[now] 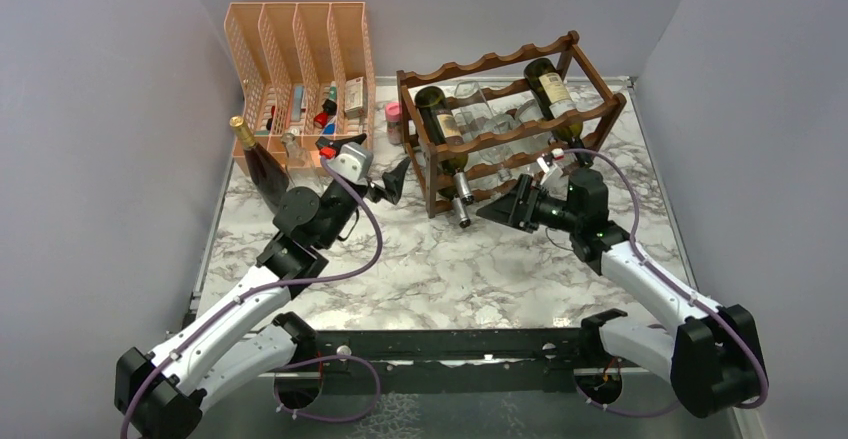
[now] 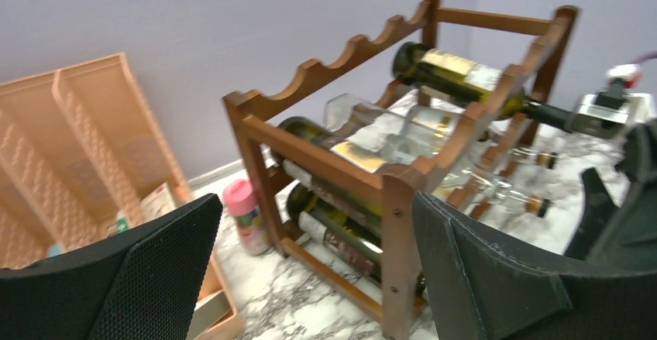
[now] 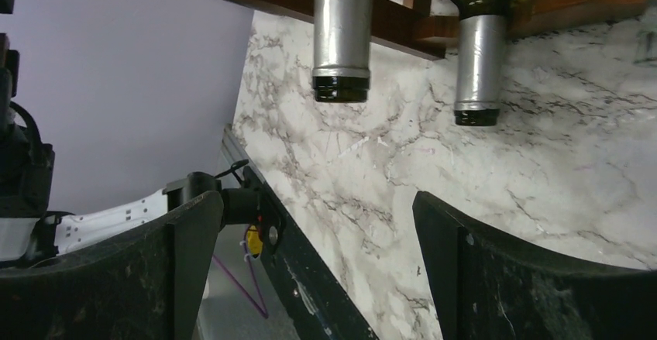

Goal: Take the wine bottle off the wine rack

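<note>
Wine rack: set at the back right of the marble table, with several bottles laid across its scalloped rails.
Wine bottle: laid in the rack's left end; its silver-foiled neck is projected past the front rail and is not touched.
Right gripper: jaws are spread wide, nothing is held; it is placed just before that neck.
Left gripper: jaws are spread wide, nothing is held; it is pointed at the rack's left end.

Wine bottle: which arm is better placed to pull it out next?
Right, probably: the open right claw faces the bottle necks jutting from the wine rack; the left claw faces its end post.
</note>
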Robot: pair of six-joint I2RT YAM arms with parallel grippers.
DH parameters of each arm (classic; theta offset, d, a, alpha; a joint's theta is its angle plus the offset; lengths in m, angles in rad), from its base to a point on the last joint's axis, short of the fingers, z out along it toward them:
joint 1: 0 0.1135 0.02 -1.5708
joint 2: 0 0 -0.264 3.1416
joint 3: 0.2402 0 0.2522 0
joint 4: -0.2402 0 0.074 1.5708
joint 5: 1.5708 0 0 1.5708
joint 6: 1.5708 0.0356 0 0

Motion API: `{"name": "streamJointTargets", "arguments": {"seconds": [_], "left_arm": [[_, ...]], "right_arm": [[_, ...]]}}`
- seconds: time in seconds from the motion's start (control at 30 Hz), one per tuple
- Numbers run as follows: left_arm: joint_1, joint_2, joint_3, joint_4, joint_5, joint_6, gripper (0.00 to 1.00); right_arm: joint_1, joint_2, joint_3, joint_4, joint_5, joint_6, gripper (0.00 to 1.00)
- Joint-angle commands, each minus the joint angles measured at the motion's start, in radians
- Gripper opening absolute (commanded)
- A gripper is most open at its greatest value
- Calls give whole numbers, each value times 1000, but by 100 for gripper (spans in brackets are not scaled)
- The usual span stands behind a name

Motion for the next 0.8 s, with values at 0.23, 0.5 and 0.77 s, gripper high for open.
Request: {"name": "streamJointTargets", "arguments": {"seconds": [0.23, 0.5, 0.77], "left_arm": [[-14, 51, -29, 84, -159, 31, 99], [-22, 72, -30, 85, -149, 46, 98], [-28, 83, -28, 85, -151, 55, 98]], "right_arm": [[123, -11, -71, 284, 335, -11, 91], [124, 150, -48, 466, 239, -47, 88], [151, 222, -54, 587, 289, -51, 81]]}}
